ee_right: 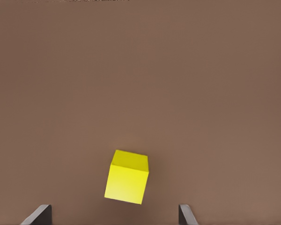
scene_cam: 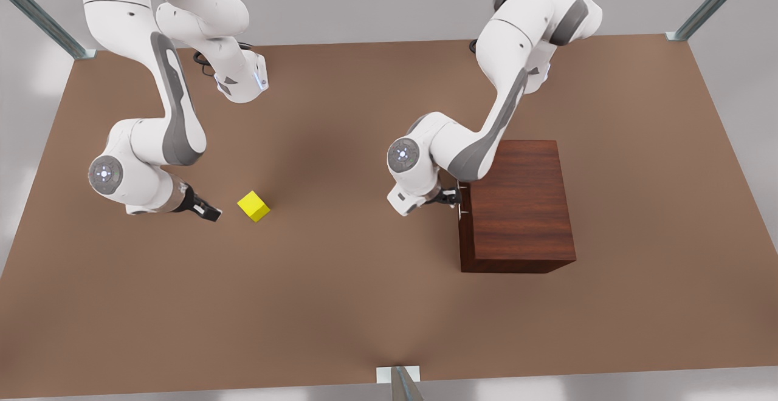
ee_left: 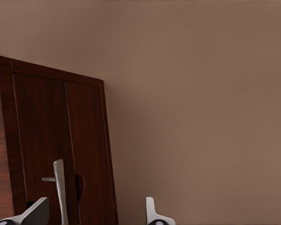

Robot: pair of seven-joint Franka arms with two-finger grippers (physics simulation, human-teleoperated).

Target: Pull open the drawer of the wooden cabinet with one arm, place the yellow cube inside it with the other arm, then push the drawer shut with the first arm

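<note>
On the brown tabletop [scene_cam: 364, 304] the wooden cabinet [scene_cam: 523, 206] stands toward the front view's right, its drawer [ee_left: 61, 154] closed flush with the front. At that front sits the left gripper [scene_cam: 451, 197] — in the left wrist view its jaws are spread wide, one fingertip [ee_left: 35, 213] on either side of the slim silver handle [ee_left: 60, 187], not yet closed on it. Toward the front view's left, well apart from the cabinet, the yellow cube [scene_cam: 253, 206] lies on the bare tabletop. Just beside it, low over the surface, hangs the right gripper [scene_cam: 209, 211] — jaws wide, holding nothing, the cube lying ahead of them
</note>
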